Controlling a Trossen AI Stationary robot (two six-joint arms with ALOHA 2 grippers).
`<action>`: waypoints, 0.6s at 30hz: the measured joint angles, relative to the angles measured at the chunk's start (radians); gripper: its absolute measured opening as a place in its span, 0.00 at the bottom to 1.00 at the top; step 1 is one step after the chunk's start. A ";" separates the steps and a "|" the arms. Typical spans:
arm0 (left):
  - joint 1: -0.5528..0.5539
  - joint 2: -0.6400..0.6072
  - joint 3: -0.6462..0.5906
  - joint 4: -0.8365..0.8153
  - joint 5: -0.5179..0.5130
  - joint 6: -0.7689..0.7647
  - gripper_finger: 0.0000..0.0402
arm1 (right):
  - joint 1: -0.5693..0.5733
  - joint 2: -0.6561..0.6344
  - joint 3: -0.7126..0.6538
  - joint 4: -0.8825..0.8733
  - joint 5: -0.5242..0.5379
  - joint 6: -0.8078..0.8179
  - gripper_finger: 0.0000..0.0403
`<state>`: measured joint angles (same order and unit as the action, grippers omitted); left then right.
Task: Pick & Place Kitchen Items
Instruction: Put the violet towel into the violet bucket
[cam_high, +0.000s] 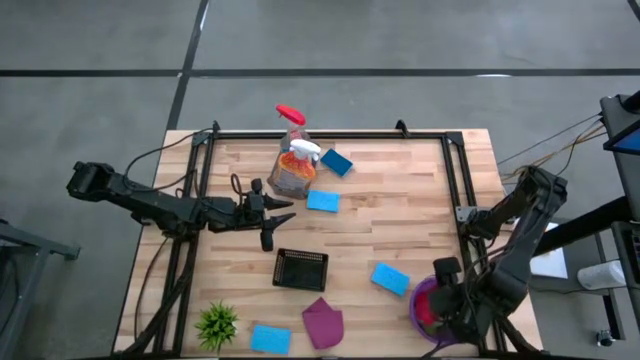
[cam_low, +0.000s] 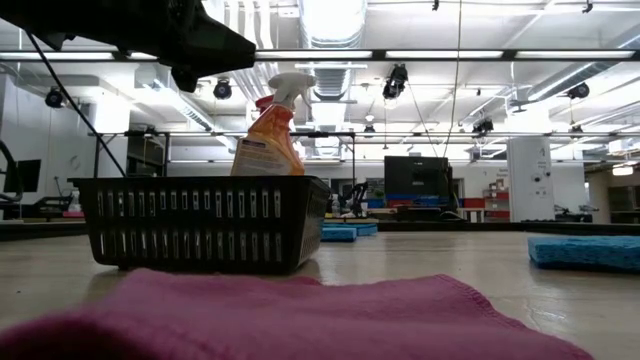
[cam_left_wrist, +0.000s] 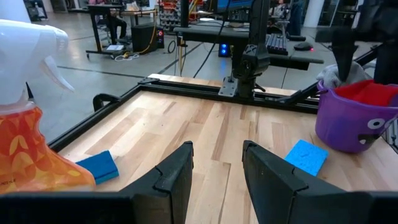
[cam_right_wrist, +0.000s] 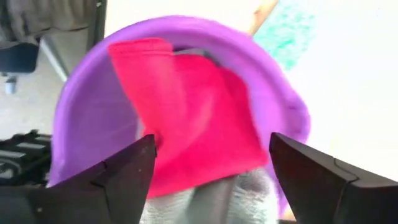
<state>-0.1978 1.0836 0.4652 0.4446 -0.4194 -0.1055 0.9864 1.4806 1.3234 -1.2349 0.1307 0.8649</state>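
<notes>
My left gripper (cam_high: 278, 220) (cam_left_wrist: 216, 167) is open and empty above the table's middle, beside the orange spray bottle (cam_high: 293, 172) (cam_left_wrist: 25, 146), which stands upright on the table. The clear bottle with the red trigger (cam_high: 290, 116) stands behind it. My right gripper (cam_high: 440, 300) (cam_right_wrist: 211, 168) is open above a purple bucket (cam_high: 420, 310) (cam_right_wrist: 87, 112) holding a red cloth (cam_right_wrist: 193, 118) and a grey cloth (cam_right_wrist: 205, 199). Several blue sponges (cam_high: 322, 201) (cam_high: 390, 278) (cam_high: 270, 338) (cam_high: 336, 161) and a magenta cloth (cam_high: 322, 322) lie flat on the table.
A black mesh basket (cam_high: 300, 268) (cam_low: 200, 225) sits mid-table, just nearer than my left gripper. A small spiky green plant (cam_high: 217, 322) stands at the near left. A black frame (cam_high: 330, 136) rims the table. A blue sponge lies between basket and bucket.
</notes>
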 joint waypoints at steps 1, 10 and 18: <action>0.000 0.000 0.000 0.000 0.000 0.000 0.36 | 0.001 -0.003 0.005 -0.006 0.014 0.000 0.78; -0.052 0.008 0.013 -0.003 0.066 -0.026 0.36 | 0.032 -0.030 0.015 0.089 0.243 -0.090 0.79; -0.260 0.113 0.197 -0.217 -0.011 -0.052 0.36 | 0.059 -0.030 0.015 0.162 0.372 -0.175 0.79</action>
<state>-0.4583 1.1961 0.6627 0.2275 -0.4304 -0.1578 1.0457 1.4506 1.3384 -1.0726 0.5030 0.6903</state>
